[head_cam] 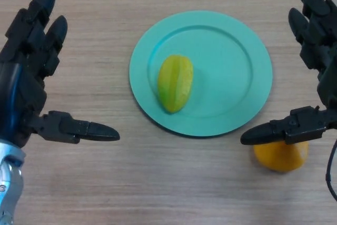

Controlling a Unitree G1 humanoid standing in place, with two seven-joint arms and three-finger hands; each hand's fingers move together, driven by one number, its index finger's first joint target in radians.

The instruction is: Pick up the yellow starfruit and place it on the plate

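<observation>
A yellow-green starfruit (175, 83) lies on the left half of the teal plate (237, 67) in the middle of the wooden table. My left hand (26, 61) is at the view's left, fingers straight and thumb stretched toward the plate, holding nothing. At the right edge my right hand (316, 46) mirrors it, open, its thumb reaching inward just below the plate's rim. Neither hand touches the fruit or the plate.
An orange-yellow fruit (281, 156) rests on the table just below the plate's lower right rim, partly hidden under my right thumb. Bare wood surrounds the plate on all sides.
</observation>
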